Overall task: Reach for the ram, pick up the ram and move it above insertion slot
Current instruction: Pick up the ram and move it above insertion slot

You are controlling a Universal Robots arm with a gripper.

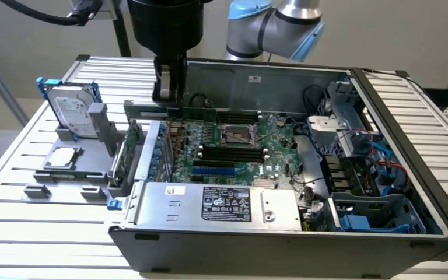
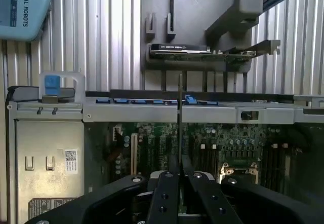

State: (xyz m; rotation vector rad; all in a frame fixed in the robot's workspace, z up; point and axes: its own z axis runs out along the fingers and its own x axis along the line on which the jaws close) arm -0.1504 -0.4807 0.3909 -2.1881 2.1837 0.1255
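One thin green board, the ram [image 2: 180, 127], stands on its edge between the two black fingers [image 2: 164, 198] of the gripper [image 2: 180, 183], which are nearly closed and clamp it from both sides at the bottom centre of the wrist view. In the exterior view the gripper [image 1: 168, 87] hangs in the upper left of the frame, and the ram [image 1: 156, 111] shows there as a dark horizontal strip at its tip, just above the rear left edge of the open computer case [image 1: 286, 245]. The strip is in the air, clear of the motherboard [image 1: 275, 137], and free room remains under it. The black memory slots [image 1: 232, 154] lie at the centre of the frame, lower and toward the exterior view's right of the ram, well apart from it. Just below the ram, slot covers with blue latches line the left wall of the case, so the room on that side is narrow. Beside the case, at the left of the frame, a grey holder [image 1: 65, 169] rests on the slatted table [image 1: 21, 151] with a silver hard drive [image 1: 72, 108] standing in it. At the front of the case the power supply [image 1: 216, 204] fills the lower edge, and blue cables [image 1: 384, 160] crowd the right side.
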